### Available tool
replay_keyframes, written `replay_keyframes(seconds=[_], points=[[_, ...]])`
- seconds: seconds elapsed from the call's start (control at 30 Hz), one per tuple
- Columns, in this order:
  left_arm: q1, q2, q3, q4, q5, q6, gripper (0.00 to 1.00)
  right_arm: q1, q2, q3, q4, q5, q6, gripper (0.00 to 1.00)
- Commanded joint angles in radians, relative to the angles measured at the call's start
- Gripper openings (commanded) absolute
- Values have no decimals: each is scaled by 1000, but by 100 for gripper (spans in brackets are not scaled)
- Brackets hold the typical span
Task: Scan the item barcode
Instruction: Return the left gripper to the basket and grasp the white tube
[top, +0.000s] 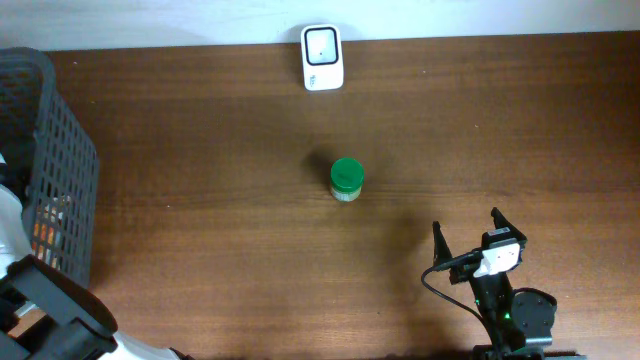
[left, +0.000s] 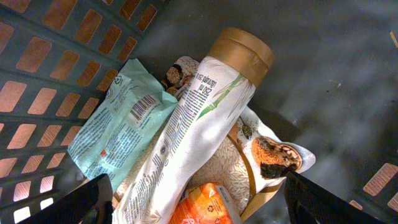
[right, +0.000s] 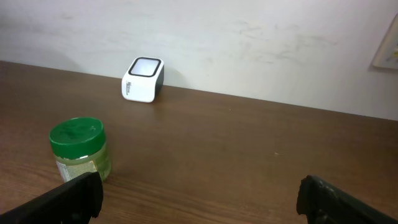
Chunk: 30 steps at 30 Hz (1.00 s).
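My left gripper (left: 200, 204) is down inside the dark mesh basket (left: 37, 81), jaws wide open on either side of a pile of items. In the pile lie a white pouch with a tan cap (left: 205, 118), a mint packet (left: 118, 130) with its barcode (left: 144, 107) facing up, an orange packet (left: 202, 208) and a bag of rice (left: 224, 165). Nothing is gripped. The white scanner (top: 322, 57) stands at the table's far edge. My right gripper (top: 467, 222) rests open near the front right, holding nothing.
A jar with a green lid (top: 346, 180) stands upright mid-table, seen left of the right gripper's fingers as the jar (right: 79, 149) with the scanner (right: 143, 79) behind it. The basket (top: 50, 150) fills the table's left edge, the left arm beside it.
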Motion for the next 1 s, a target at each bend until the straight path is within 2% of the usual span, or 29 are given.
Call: replay_keyframes(seconds=[0.0,0.1,0.27,0.5,0.53,0.6,0.63,0.7,0.8,0.87,0.97], points=[[6,-1,-27,2,-10,8,88,2,-8,-8,-3,2,6,98],[7,11,-27,21,-11,13,95,2,-8,-8,-3,2,6,98],[7,54,-27,42,-11,21,94,2,-8,-8,-3,2,6,98],[19,132,-27,105,-11,121,90,2,-8,-8,-3,2,6,98],[21,146,-27,113,-10,130,85,2,-8,-8,-3,2,6,98],[30,182,-27,127,-11,133,84,2,-8,-8,-3,2,6,98],[32,201,-27,136,-10,144,79,2,-8,-8,-3,2,6,98],[30,233,-27,158,-11,203,75,2,-8,-8,-3,2,6,98],[32,245,-27,192,-11,211,57,2,-8,-8,-3,2,6,98],[32,245,-27,210,-11,211,52,2,-8,-8,-3,2,6,98],[31,245,-27,220,-11,211,32,2,-8,-8,-3,2,6,98]])
